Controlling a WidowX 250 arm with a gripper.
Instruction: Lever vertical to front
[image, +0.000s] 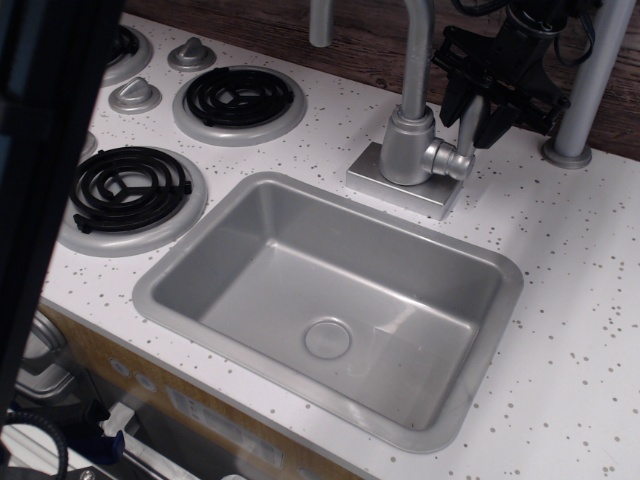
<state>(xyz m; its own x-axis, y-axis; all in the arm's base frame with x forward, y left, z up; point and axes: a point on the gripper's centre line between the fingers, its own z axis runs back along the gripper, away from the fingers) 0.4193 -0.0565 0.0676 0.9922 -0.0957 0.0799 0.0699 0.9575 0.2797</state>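
- Observation.image: lever (466, 125) upright at upper right of frame, on a side stub of the faucet (408, 130).
- Black end effector (478, 100) over the lever's top, fingers either side; contact impossible to tell.
- Sink (160, 285) at centre of the speckled table (580, 330); burners (125, 190) at left.

The white speckled desk (560, 300) carries a sunken grey sink (330, 300), a faucet base (400, 180), black coil burners (240, 97) and grey knobs (135, 95).
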